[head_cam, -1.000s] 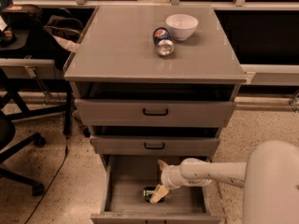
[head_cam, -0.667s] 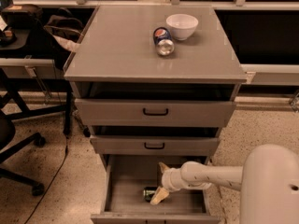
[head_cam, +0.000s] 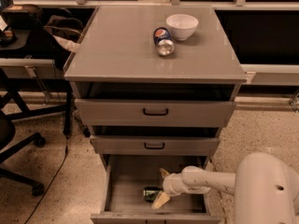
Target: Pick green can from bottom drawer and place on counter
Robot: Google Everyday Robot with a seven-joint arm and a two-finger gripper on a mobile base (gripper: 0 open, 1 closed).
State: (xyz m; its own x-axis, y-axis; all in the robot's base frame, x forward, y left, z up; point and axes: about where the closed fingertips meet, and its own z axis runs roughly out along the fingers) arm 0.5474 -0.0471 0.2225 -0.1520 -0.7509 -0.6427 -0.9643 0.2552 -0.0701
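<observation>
The green can (head_cam: 150, 193) lies on its side in the open bottom drawer (head_cam: 126, 181), near the front. My gripper (head_cam: 161, 186) reaches into the drawer from the right on its white arm (head_cam: 205, 181). It is open, with one tan finger (head_cam: 164, 173) behind the can and the other (head_cam: 160, 199) in front of the can's right end. I cannot tell whether the fingers touch the can. The grey counter (head_cam: 121, 45) tops the cabinet.
A blue-and-red can (head_cam: 163, 41) lies on its side next to a white bowl (head_cam: 181, 26) at the counter's back right. The two upper drawers (head_cam: 155, 112) stand slightly open. An office chair (head_cam: 14, 139) and a desk are on the left.
My gripper has moved down into the drawer, around the can's right end. The can has not moved.
</observation>
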